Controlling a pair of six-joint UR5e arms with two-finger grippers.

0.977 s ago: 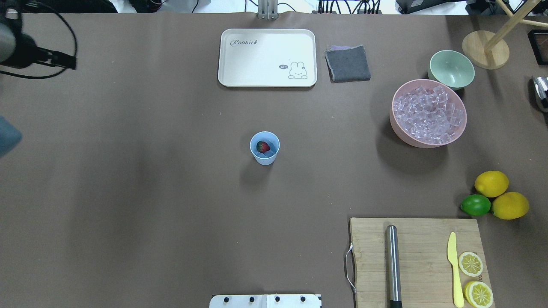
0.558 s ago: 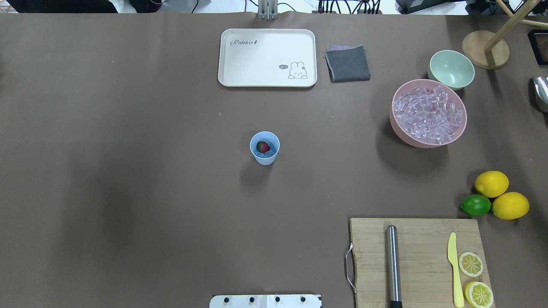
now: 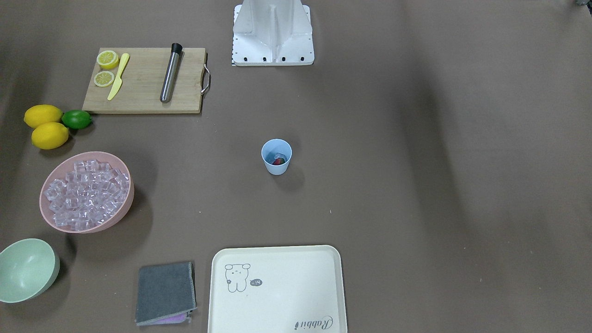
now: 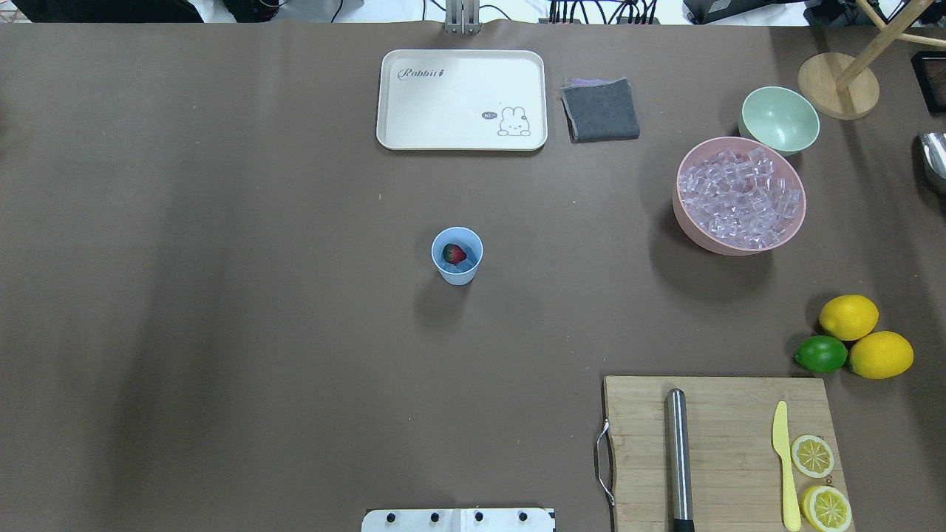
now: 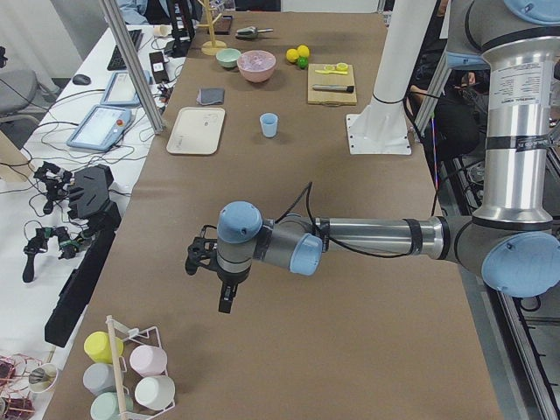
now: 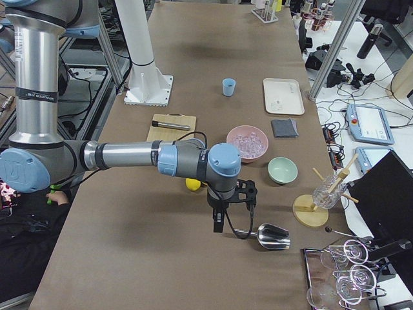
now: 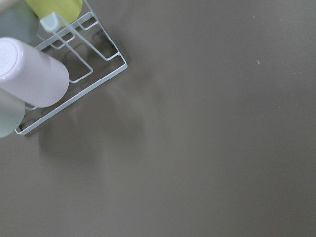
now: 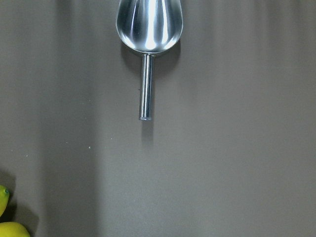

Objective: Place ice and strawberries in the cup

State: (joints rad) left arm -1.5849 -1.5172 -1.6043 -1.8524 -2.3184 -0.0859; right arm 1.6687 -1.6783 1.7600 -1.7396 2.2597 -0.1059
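The brown worktop (image 4: 222,310) carries a light blue cup (image 4: 457,256) near its middle. A cream tray (image 4: 443,111) and a folded grey cloth (image 4: 599,109) lie side by side at the far edge. Toward the robot's right stand a pink bowl (image 4: 695,230), a pale green bowl (image 4: 780,118), two lemons (image 4: 848,317) touching a lime (image 4: 820,354), a wooden cutting board (image 4: 724,443) and a steel scoop (image 8: 148,24).

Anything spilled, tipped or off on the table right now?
Nothing stands out. The cup is upright mid-table with the strawberry and ice inside. The pink bowl holds the rest, and I see none loose outside them.
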